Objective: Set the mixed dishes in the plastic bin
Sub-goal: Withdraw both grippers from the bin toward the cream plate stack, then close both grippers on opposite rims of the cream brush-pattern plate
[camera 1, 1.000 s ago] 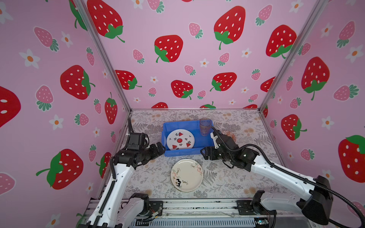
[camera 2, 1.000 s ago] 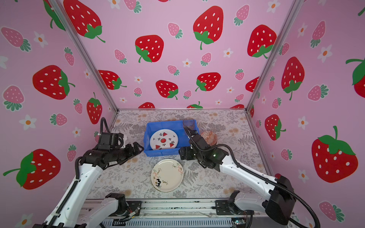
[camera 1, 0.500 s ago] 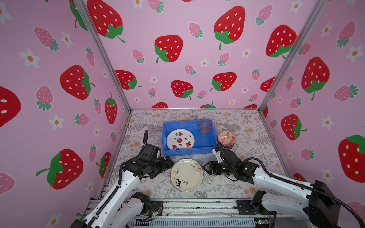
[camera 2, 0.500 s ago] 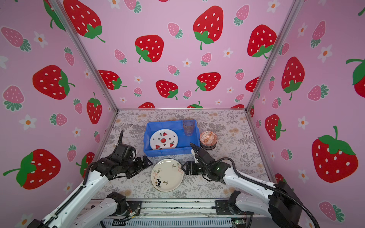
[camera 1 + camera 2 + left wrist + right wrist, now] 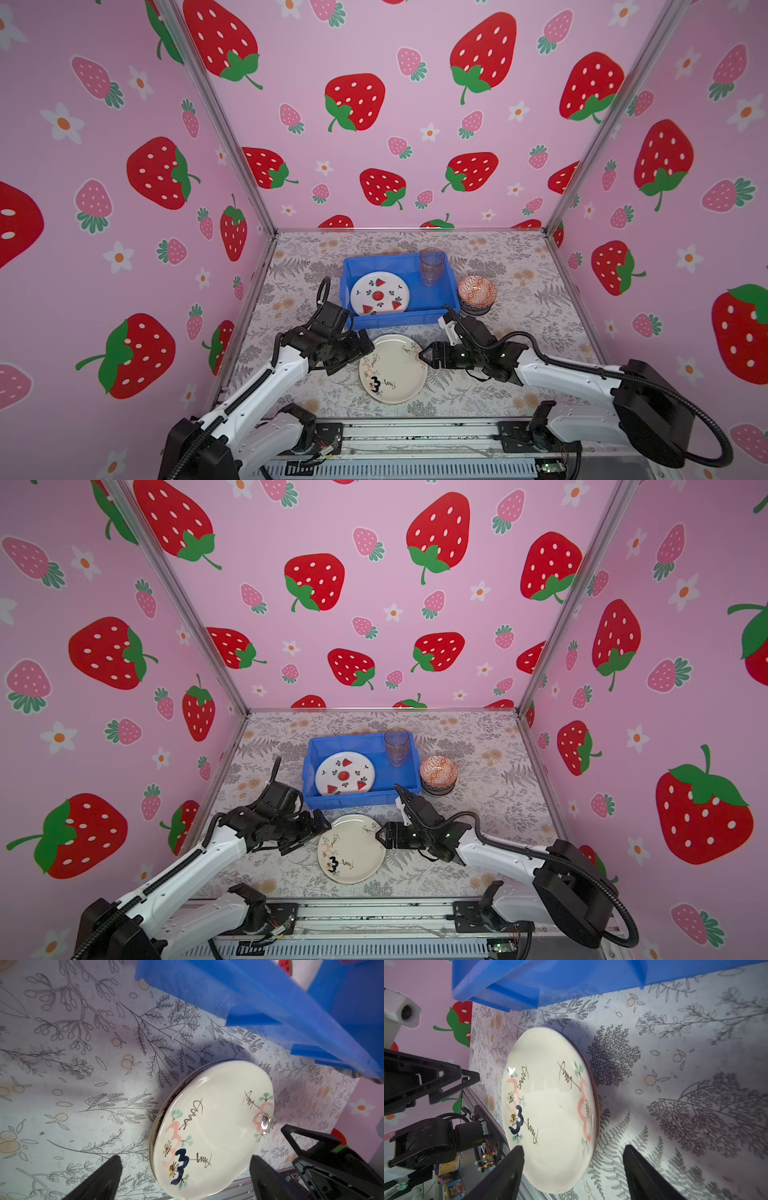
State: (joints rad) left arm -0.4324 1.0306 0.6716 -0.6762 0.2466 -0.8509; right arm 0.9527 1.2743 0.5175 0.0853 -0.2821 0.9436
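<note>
A cream-white plate (image 5: pixel 392 370) (image 5: pixel 351 850) with a dark flower lies flat on the table in front of the blue plastic bin (image 5: pixel 399 322) (image 5: pixel 353 800). My left gripper (image 5: pixel 362 347) (image 5: pixel 185 1157) is open at the plate's left edge, its fingers on either side of the rim. From the right, my right gripper (image 5: pixel 424 358) (image 5: pixel 573 1148) is open too, with the plate's rim (image 5: pixel 591 1126) between its fingers and not touched. Inside the bin lie a watermelon plate (image 5: pixel 379 293) and a bluish tumbler (image 5: pixel 432 267). An orange-red bowl (image 5: pixel 477 291) sits stacked on a dark bowl right of the bin.
The bin's front wall (image 5: pixel 270 1012) (image 5: pixel 571 976) stands a short way behind the plate. A metal rail (image 5: pixel 415 432) runs along the table's front edge. Pink strawberry walls close in the back and both sides.
Both arms have swung forward from beside the bin and come low to the pale plate, one at each side. The bowls, earlier hidden by the right arm, now show.
</note>
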